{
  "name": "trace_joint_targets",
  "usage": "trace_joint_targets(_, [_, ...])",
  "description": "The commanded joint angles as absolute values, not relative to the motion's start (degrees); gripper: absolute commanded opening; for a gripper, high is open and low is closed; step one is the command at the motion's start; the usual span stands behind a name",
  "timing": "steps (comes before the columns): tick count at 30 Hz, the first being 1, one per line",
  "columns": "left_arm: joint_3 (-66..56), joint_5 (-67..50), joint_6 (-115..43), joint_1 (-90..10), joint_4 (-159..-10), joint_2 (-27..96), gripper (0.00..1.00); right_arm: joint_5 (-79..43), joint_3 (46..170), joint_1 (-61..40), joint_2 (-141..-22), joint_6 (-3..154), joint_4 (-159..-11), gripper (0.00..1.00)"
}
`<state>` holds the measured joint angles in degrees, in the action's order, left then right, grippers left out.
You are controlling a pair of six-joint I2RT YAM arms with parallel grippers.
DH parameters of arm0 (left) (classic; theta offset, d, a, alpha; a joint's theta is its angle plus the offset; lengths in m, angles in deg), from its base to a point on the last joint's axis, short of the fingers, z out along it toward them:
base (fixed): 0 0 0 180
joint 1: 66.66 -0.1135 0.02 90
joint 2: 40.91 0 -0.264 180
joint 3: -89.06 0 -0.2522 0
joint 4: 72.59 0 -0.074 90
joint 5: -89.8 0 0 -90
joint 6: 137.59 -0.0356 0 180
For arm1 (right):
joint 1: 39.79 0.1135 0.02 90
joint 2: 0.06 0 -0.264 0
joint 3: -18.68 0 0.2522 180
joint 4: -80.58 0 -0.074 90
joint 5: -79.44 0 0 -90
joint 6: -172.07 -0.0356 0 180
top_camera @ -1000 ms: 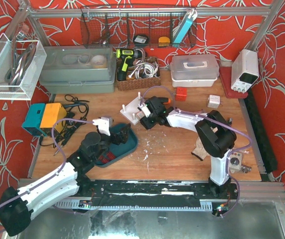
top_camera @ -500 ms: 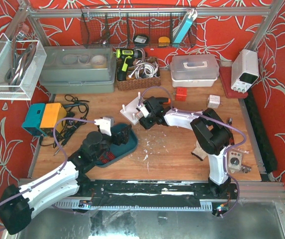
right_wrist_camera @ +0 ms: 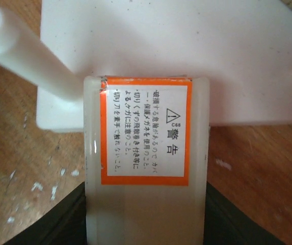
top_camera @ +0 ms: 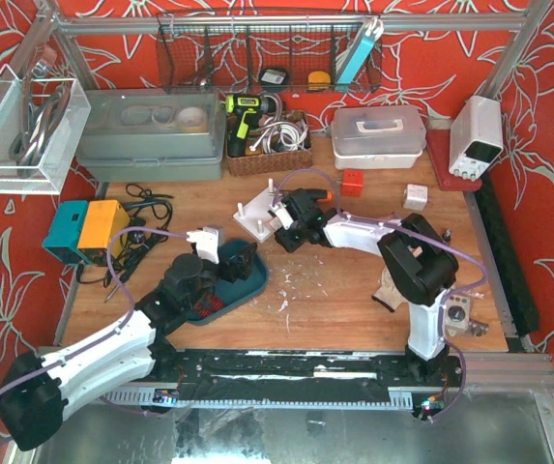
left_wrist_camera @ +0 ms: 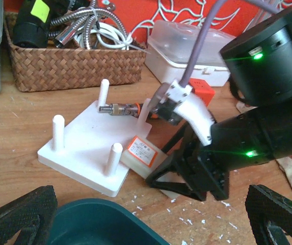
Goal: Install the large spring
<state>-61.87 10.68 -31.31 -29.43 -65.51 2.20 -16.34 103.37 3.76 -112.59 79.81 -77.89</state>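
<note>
This is a workshop bench set up for robot work: a scuffed wooden table [top_camera: 344, 290] inside an aluminium frame [top_camera: 257, 26] backed with red floral cloth [top_camera: 547, 126]. A wire basket [top_camera: 218, 63] of tools hangs at 12 o'clock, with a cordless drill [top_camera: 243, 114] in a wicker basket [top_camera: 277, 159] below it. A bench power supply [top_camera: 477, 135] stands at 2 o'clock and a lidded plastic bin [top_camera: 151, 145] at 10 o'clock.

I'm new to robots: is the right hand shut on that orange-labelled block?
Shut: the right hand has dark fingers pressing both sides of the orange-labelled block.
</note>
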Motion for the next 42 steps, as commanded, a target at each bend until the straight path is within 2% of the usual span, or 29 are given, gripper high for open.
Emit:
trace_joint_targets(1, [-61.84,10.82,-32.46,-29.13,-62.19,3.83,1.0,-14.16,99.99,3.69,-105.94,77.48,-77.45,0.35])
trace_joint_targets(9, [-62.2,7.4,-33.52,-29.12,-59.82,5.97,1.0,-5.69,91.12,-1.32,-94.69,66.03,-70.91,0.32])
trace_joint_targets(14, [-62.24,7.32,-33.63,-29.11,-59.73,5.81,1.0,1.65,86.59,-5.32,-88.5,54.3,-61.73,0.32])
trace_joint_targets(22, [-62.67,8.25,-33.44,-29.11,-59.98,4.84,1.0,-0.11,80.72,-12.72,-83.91,42.34,-57.23,0.34])
trace_joint_targets(33, [-62.56,7.55,-33.87,-29.13,-59.61,5.26,1.0,-0.54,81.57,-13.32,-88.52,31.8,-53.24,0.44])
trace_joint_targets(42, [-61.88,1.72,-34.58,-29.13,-57.78,7.85,1.0,0.04,82.63,-13.5,-88.5,29.55,-51.91,0.61])
